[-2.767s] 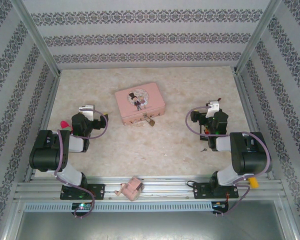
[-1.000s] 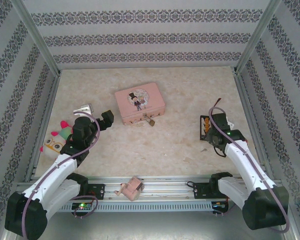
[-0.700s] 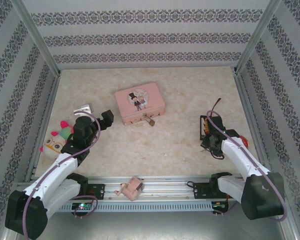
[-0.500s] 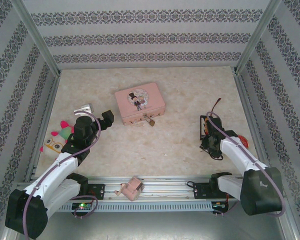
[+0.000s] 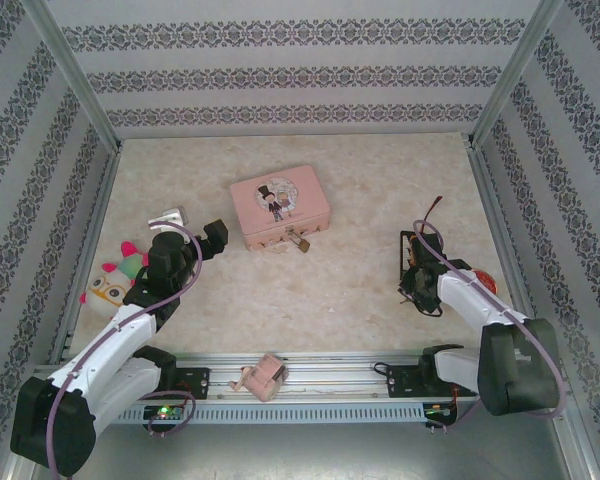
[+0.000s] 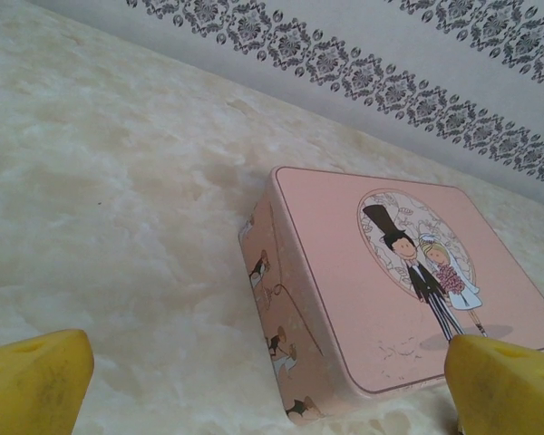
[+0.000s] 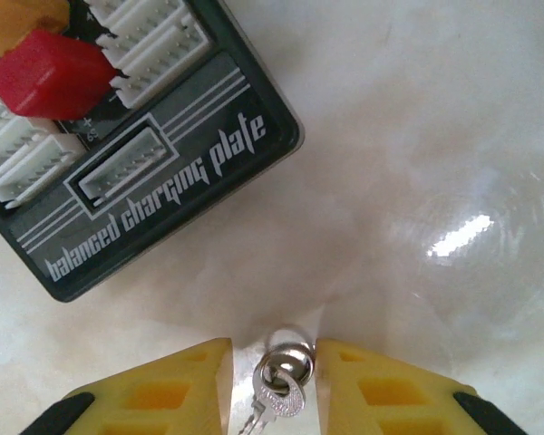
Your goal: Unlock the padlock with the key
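1. Yellow fingers [image 7: 154,390] of the right gripper [image 7: 273,355] stood a narrow gap apart, one on each side of the key [image 7: 279,381]. The gap was slightly wider than the key's round head, and whether either pad touched it could not be told.
2. That key lay flat on the marbled table [image 7: 453,136], its head and small ring toward the fingertips. Its blade ran out of the bottom of the wrist view.
3. Just beyond the fingertips lay a dark charging plate [image 7: 154,172] with white lettering and white sockets. A red plug [image 7: 45,72] sat at its near end. The plate was near the key but apart from it.
4. Seen from above, the right gripper pointed down at the table near its right edge, on the near side of the charging plate.
5. On the other arm, the left gripper [image 6: 265,390] had its yellow fingers spread wide and held nothing. The pink tin [image 6: 408,290] lay ahead between them, apart from both.
6. From above, the left gripper sat just left of the pink tin. The padlock [image 5: 300,241] hung at the tin's near edge, right of its middle, well apart from the key.
7. A plush toy [image 5: 115,275] lay at the table's left edge, beside the left arm.
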`<act>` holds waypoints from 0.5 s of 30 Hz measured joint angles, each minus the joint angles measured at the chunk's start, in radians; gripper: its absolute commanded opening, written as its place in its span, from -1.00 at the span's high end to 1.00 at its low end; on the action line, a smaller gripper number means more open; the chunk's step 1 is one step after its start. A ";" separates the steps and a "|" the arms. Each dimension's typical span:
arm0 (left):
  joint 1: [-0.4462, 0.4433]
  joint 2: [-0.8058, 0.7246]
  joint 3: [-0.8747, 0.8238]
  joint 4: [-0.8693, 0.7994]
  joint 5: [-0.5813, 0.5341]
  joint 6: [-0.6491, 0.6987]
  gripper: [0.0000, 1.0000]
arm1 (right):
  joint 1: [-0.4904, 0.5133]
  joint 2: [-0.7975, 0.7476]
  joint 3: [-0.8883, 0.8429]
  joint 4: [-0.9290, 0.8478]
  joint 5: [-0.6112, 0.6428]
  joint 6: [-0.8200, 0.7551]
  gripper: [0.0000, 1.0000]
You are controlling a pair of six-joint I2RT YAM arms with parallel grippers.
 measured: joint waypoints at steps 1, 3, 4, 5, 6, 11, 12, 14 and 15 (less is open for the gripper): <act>0.000 0.001 0.000 0.003 0.000 0.000 -0.99 | -0.003 0.005 0.000 0.003 0.000 0.000 0.43; 0.000 0.003 0.000 0.005 0.002 0.000 -0.99 | -0.008 0.013 0.000 0.007 0.000 0.003 0.43; 0.000 0.003 0.000 0.005 0.003 0.000 -0.99 | -0.010 0.015 0.000 0.008 0.000 0.003 0.43; 0.000 0.003 0.000 0.005 0.003 0.000 -0.99 | -0.010 0.016 0.000 0.008 0.000 0.003 0.43; 0.000 0.003 0.000 0.005 0.003 0.000 -0.99 | -0.010 0.017 0.000 0.008 0.000 0.003 0.43; 0.000 0.003 0.000 0.005 0.003 -0.003 -0.99 | -0.010 0.017 0.000 0.008 0.000 0.004 0.43; 0.000 0.003 0.000 0.005 0.003 -0.003 -0.99 | -0.010 0.017 0.000 0.009 -0.001 0.005 0.44; 0.000 0.003 0.000 0.005 0.003 -0.003 -0.99 | -0.010 0.016 0.000 0.008 -0.004 0.007 0.44; 0.000 0.003 0.000 0.005 0.003 -0.003 -0.99 | -0.010 0.015 0.000 0.008 -0.005 0.008 0.44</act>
